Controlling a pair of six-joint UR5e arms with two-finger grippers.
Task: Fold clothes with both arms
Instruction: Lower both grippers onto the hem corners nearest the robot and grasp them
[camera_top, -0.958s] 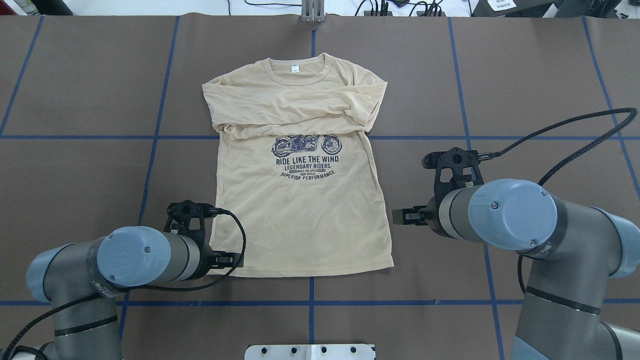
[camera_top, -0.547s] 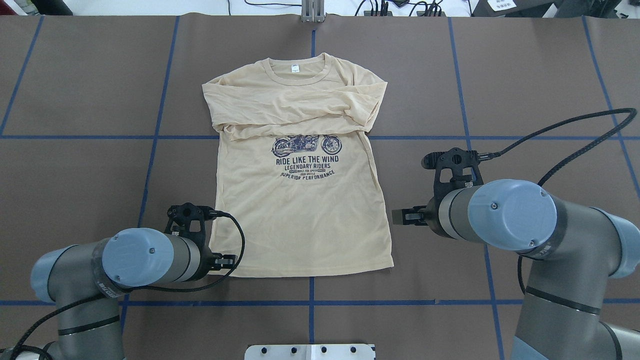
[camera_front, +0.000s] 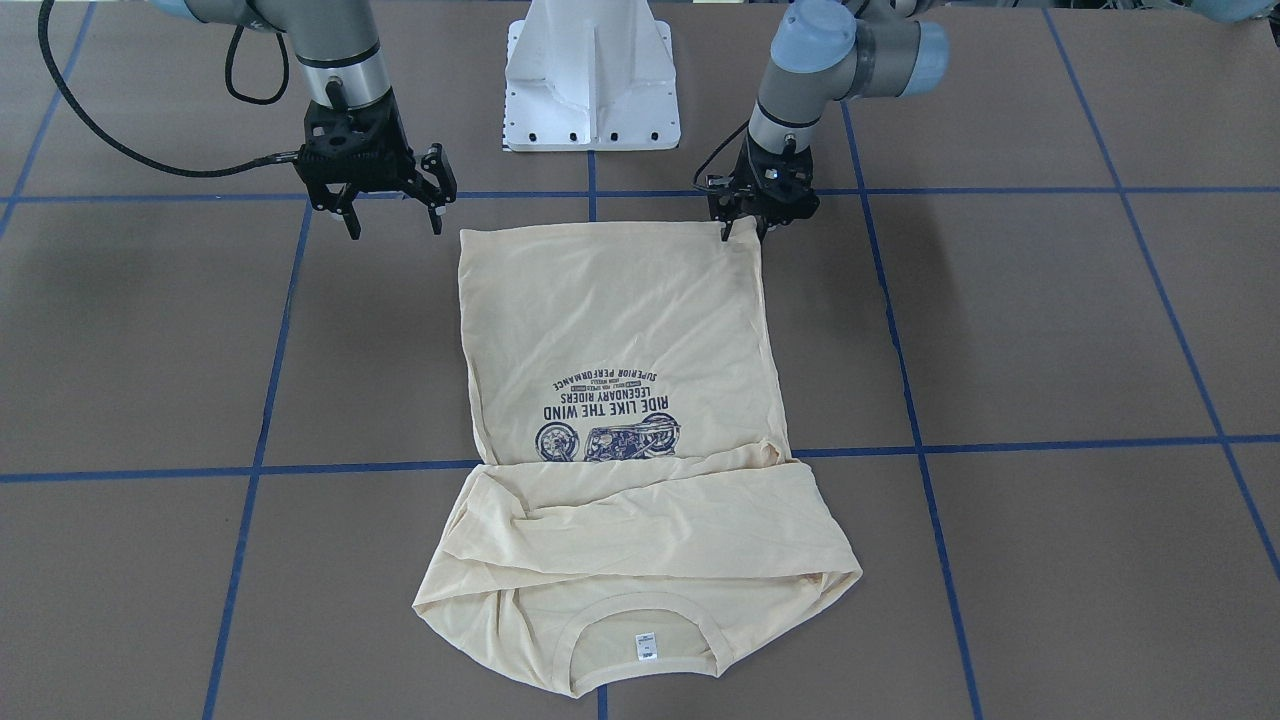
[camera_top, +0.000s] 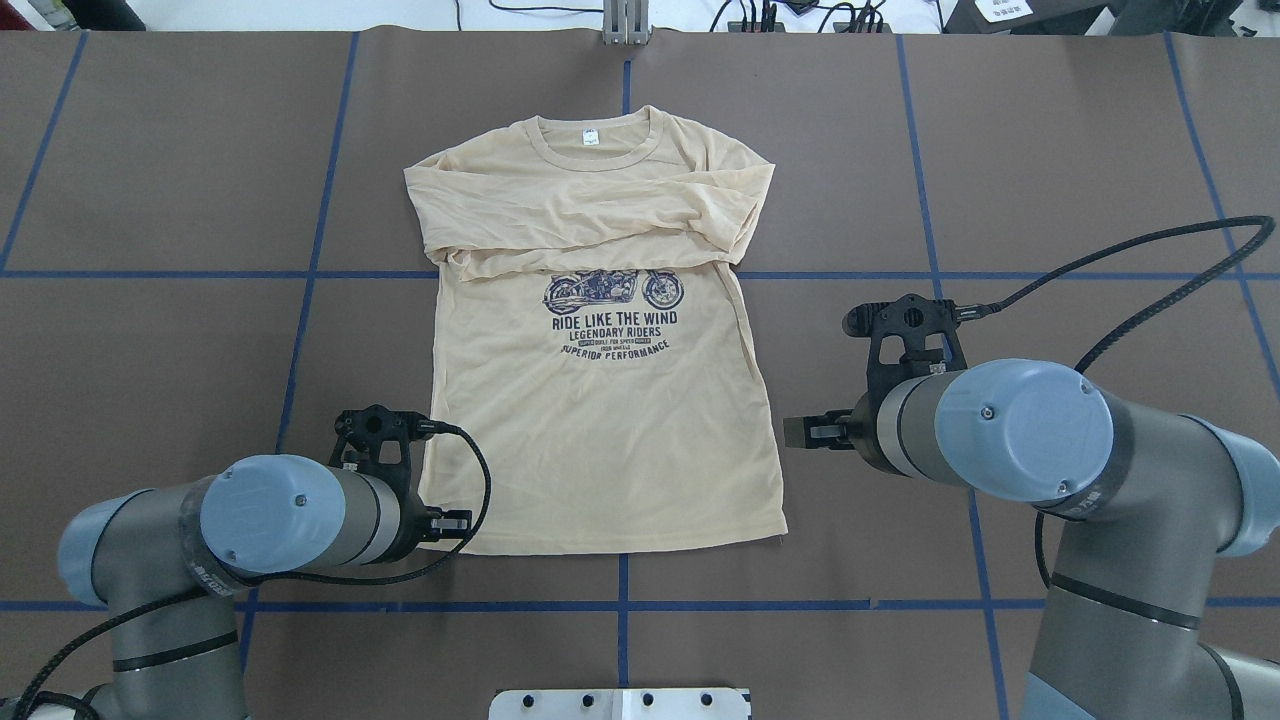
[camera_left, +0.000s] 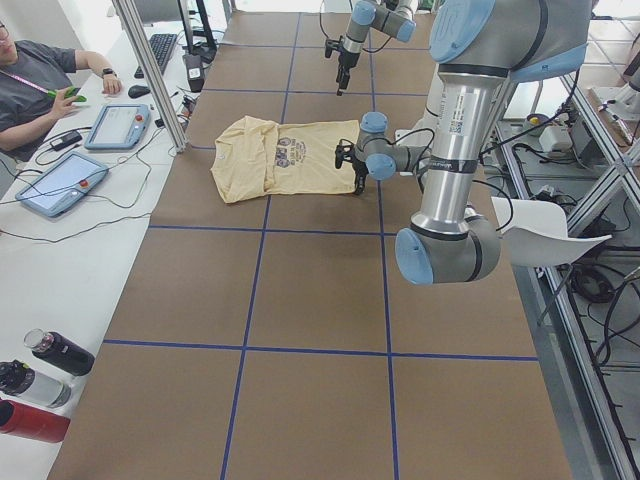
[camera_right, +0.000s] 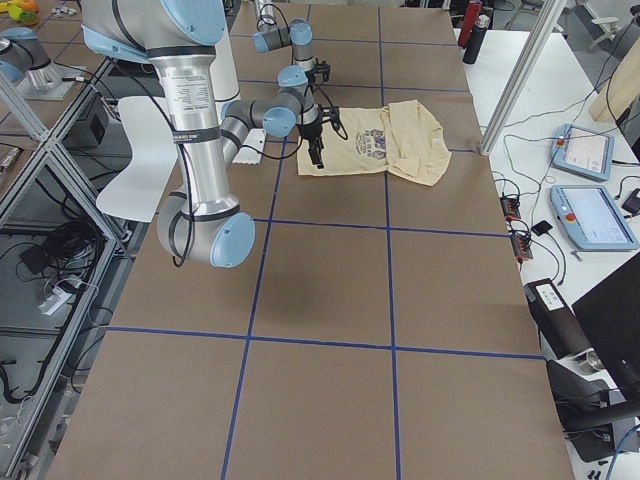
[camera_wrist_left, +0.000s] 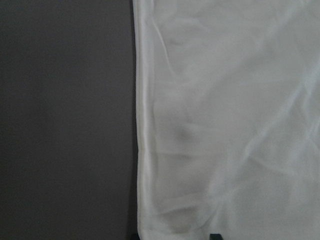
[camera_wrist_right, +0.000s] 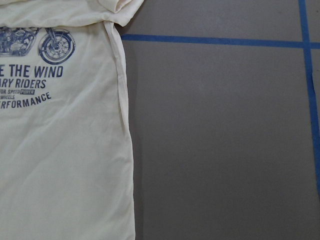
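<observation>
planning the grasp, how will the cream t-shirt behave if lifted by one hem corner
The T-shirt probably flops and drapes: its folded sleeves lie wrinkled. It looks thin and light, so pushing likely bunches it rather than slides it.

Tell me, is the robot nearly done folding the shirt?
Not yet. Both sleeves are already folded across the T-shirt's chest. The left gripper is down at one hem corner, jaws apart; the right gripper hangs open beside the other side. Folding the hem up toward the collar is still to do.
</observation>
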